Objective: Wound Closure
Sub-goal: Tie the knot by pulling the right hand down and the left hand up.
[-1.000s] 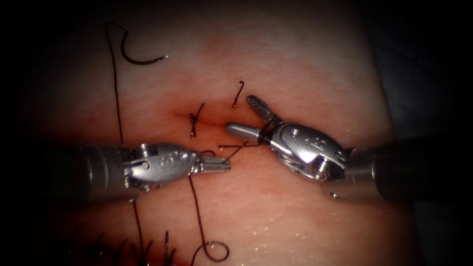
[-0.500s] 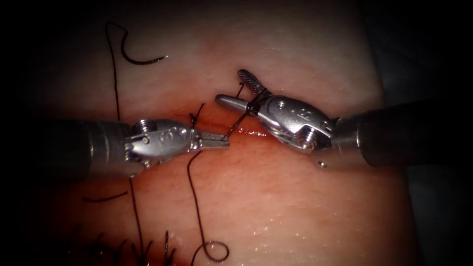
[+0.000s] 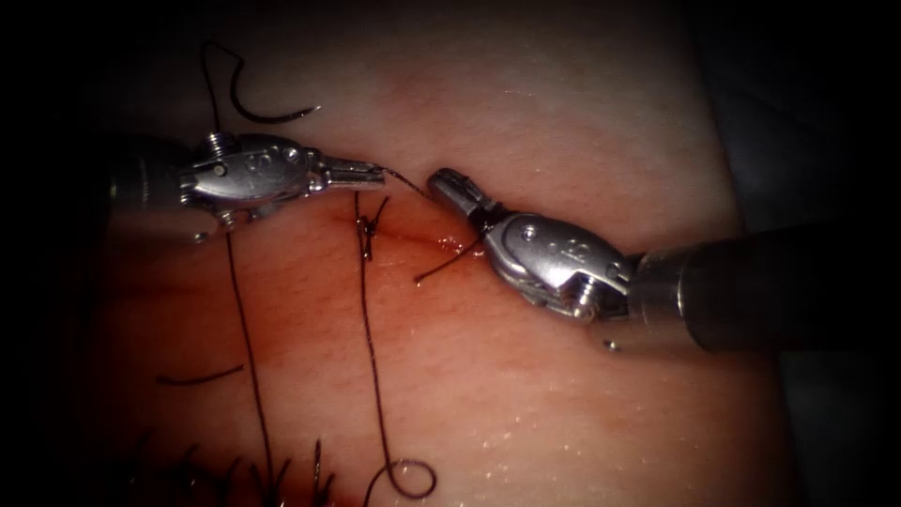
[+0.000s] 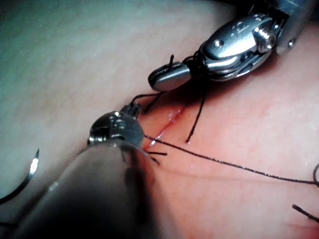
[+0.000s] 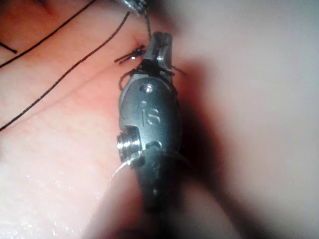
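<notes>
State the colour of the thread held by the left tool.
The thread is dark, near black, seen best in the endoscope view, running from the left tool.

The endoscope looks down from above and in front at both tools' tips. Each wrist view looks along its own shaft, very close to its jaws. All three share the cut (image 3: 441, 242) between the tips.

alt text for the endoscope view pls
Left tool and right tool, both shut on thread, meet above the cut in the tissue. The needle lies free on the tissue, upper left.
</notes>
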Action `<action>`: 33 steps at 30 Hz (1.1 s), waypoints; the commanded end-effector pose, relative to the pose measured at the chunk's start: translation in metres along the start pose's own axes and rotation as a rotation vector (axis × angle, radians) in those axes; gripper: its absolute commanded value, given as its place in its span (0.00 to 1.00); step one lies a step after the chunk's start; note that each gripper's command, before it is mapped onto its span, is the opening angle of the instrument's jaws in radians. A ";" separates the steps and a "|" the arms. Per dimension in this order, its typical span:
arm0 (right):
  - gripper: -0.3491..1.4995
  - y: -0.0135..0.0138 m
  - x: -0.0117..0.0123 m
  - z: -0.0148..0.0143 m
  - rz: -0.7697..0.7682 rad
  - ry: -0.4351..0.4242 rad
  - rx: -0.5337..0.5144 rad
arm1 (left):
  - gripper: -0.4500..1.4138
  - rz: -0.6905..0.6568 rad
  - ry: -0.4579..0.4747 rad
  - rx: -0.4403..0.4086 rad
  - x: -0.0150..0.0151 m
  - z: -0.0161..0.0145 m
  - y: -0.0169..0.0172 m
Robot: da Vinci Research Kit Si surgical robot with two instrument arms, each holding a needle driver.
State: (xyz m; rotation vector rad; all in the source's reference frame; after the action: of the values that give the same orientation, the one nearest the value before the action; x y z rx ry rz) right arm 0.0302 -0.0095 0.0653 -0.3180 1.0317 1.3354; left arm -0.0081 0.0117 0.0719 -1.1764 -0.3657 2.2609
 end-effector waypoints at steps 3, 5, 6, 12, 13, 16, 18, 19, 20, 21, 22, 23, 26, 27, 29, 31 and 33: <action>0.00 -0.0015 -0.0010 -0.0001 -0.003 -0.006 -0.025 | 0.00 -0.019 -0.022 0.036 0.0001 0.0018 -0.0027; 0.00 -0.0022 -0.0012 -0.0004 -0.006 -0.015 -0.033 | 0.00 -0.029 -0.030 0.056 0.0000 0.0030 -0.0043; 0.00 -0.0026 -0.0014 -0.0006 -0.006 -0.014 -0.035 | 0.00 -0.032 -0.028 0.062 0.0000 0.0035 -0.0048; 0.00 -0.0042 -0.0026 -0.0022 -0.054 -0.018 -0.038 | 0.00 -0.054 -0.036 0.073 0.0011 0.0055 -0.0071; 0.00 -0.0043 -0.0030 -0.0024 -0.057 -0.021 -0.037 | 0.00 -0.057 -0.036 0.074 0.0013 0.0057 -0.0073; 0.00 -0.0044 -0.0048 -0.0026 -0.074 -0.040 -0.033 | 0.00 -0.050 -0.036 0.077 0.0019 0.0063 -0.0081; 0.00 -0.0044 -0.0060 -0.0026 -0.086 -0.059 -0.034 | 0.00 -0.051 -0.037 0.078 0.0022 0.0067 -0.0090; 0.00 -0.0044 -0.0063 -0.0026 -0.090 -0.068 -0.033 | 0.00 -0.054 -0.037 0.079 0.0023 0.0068 -0.0095; 0.00 -0.0045 -0.0065 -0.0026 -0.091 -0.070 -0.033 | 0.00 -0.051 -0.038 0.080 0.0023 0.0070 -0.0099; 0.00 -0.0047 -0.0068 -0.0029 -0.094 -0.073 -0.034 | 0.00 -0.051 -0.038 0.083 0.0025 0.0074 -0.0109; 0.00 -0.0048 -0.0068 -0.0030 -0.096 -0.078 -0.034 | 0.00 -0.054 -0.038 0.084 0.0026 0.0076 -0.0113; 0.00 -0.0049 -0.0069 -0.0031 -0.097 -0.080 -0.034 | 0.00 -0.052 -0.039 0.086 0.0027 0.0079 -0.0119; 0.00 -0.0058 -0.0074 -0.0042 -0.105 -0.104 -0.037 | 0.00 -0.044 -0.042 0.094 0.0028 0.0091 -0.0140; 0.00 -0.0059 -0.0074 -0.0043 -0.106 -0.107 -0.037 | 0.00 -0.040 -0.040 0.097 0.0028 0.0093 -0.0143; 0.00 -0.0063 -0.0073 -0.0049 -0.106 -0.107 -0.030 | 0.00 -0.037 -0.025 0.107 0.0029 0.0097 -0.0153; 0.00 -0.0068 -0.0071 -0.0055 -0.105 -0.107 -0.024 | 0.00 -0.037 -0.023 0.119 0.0031 0.0098 -0.0161; 0.00 -0.0071 -0.0071 -0.0059 -0.105 -0.107 -0.021 | 0.00 -0.035 -0.031 0.128 0.0032 0.0097 -0.0166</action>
State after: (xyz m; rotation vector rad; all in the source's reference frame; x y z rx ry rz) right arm 0.0342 -0.0197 0.0644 -0.3088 0.8989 1.2549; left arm -0.0110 0.0270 0.0829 -1.0560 -0.2363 2.2500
